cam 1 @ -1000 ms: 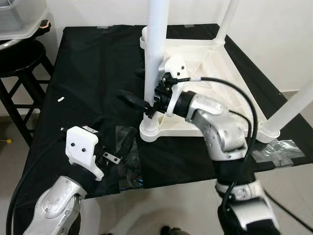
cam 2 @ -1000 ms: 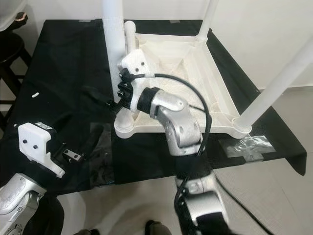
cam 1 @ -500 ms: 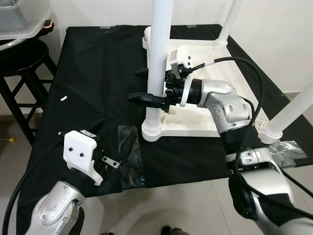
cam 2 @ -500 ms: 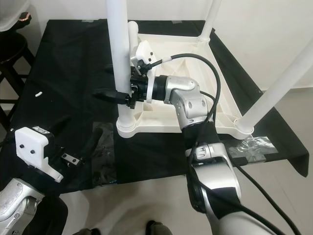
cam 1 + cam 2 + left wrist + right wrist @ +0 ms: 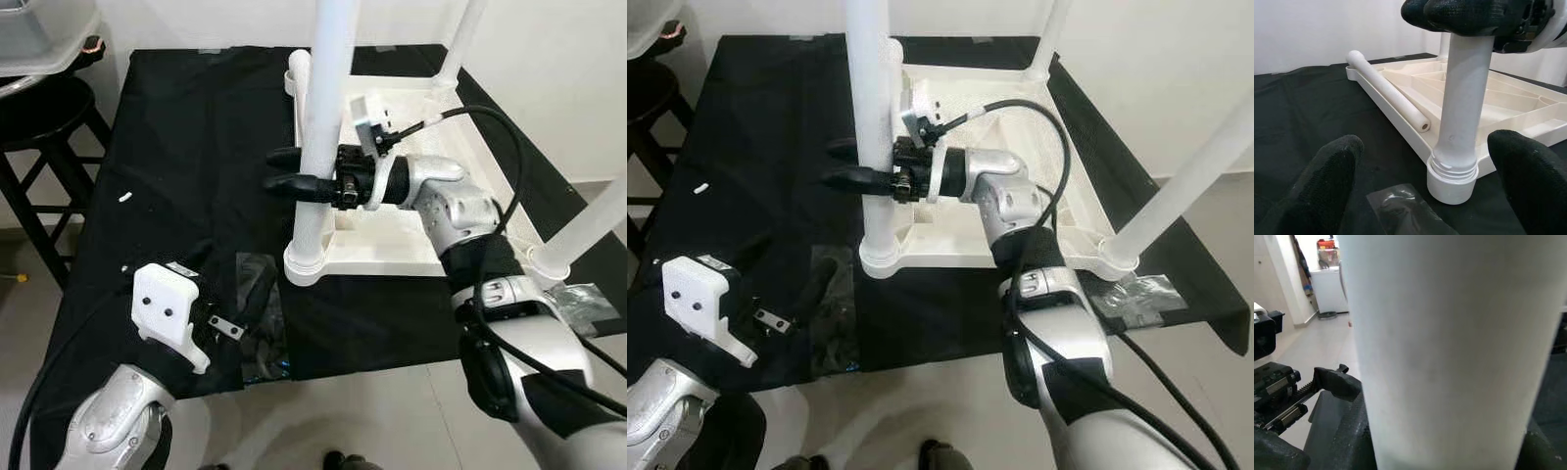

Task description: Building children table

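My right gripper (image 5: 294,169) is clamped on the upright white leg (image 5: 323,127) of the upturned table (image 5: 411,230). My left gripper (image 5: 1425,191) hangs open near the leg's base.

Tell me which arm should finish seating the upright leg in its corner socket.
Right. The right tool already straddles the near upright leg above its socket. The left tool sits open, low over the black cloth, short of the leg.
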You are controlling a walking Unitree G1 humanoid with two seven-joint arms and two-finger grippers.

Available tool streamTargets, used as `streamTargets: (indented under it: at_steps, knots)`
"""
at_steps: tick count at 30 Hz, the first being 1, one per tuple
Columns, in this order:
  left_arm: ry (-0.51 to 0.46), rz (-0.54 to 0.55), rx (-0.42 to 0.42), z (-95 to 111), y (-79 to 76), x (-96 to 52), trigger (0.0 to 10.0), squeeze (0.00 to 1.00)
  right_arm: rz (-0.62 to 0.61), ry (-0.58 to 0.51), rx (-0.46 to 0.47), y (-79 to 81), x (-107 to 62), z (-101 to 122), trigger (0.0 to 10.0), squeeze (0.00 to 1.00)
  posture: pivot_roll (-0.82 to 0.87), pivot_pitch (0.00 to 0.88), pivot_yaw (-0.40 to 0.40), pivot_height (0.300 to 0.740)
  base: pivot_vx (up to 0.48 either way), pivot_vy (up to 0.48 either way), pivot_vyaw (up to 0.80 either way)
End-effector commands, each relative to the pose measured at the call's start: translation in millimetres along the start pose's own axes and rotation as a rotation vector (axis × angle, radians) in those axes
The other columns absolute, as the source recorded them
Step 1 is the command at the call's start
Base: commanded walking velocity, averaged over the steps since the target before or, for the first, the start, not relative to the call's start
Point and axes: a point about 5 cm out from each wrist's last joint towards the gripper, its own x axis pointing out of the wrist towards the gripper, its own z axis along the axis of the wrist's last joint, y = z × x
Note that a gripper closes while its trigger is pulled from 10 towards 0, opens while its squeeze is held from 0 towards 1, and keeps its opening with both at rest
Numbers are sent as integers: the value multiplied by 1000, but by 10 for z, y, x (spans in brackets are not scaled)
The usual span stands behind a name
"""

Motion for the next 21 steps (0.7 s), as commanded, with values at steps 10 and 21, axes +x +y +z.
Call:
streamTargets:
  at_steps: [10, 21]
  knots:
    - [4, 9, 1, -16, 13, 12, 10000, 0, -946, 75, -20, 467, 76, -517, 0, 0, 22, 210, -95, 740, 0, 0, 0]
    - [3, 11, 9, -60, 51, 68, 10000, 0, -1069, 104, -21, 629, 126, -584, 0, 0, 28, 177, -87, 740, 0, 0, 0]
